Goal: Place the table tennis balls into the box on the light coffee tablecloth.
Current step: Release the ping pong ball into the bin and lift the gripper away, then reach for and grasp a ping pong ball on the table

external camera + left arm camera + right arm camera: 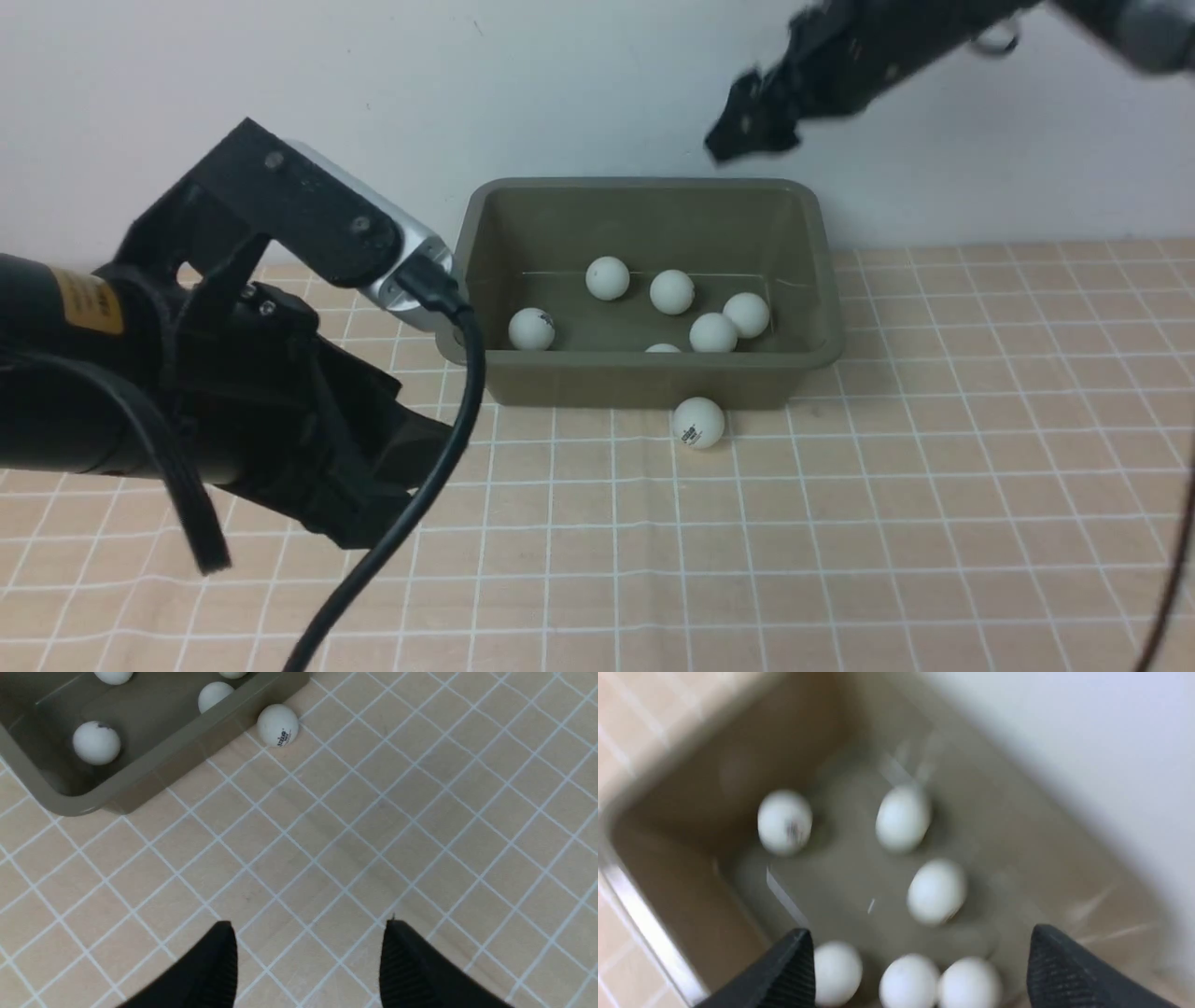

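The left claw (308, 926) hangs to the left of the box (644, 378), on the robot's side of it, high over the light coffee tablecloth (840, 523). Its two fingers stand partly apart with only cloth between them. There is one box, and it sits on the cloth. The table tennis balls (608, 278) number seven: six lie inside the box, and one ball (697, 422) rests outside on the cloth against the box's near wall. The right claw (747, 131) hovers above the box's far rim, toward its right end, spread wide and empty.

In the front view the box's near rim half-hides the sixth inside ball (663, 348). The blurred right wrist view looks down into the box and shows all six inside balls, but not the outside ball. The left wrist view shows the outside ball's dark printed mark clearly. It catches only four of the inside balls, two of them cut off at the picture's edge.
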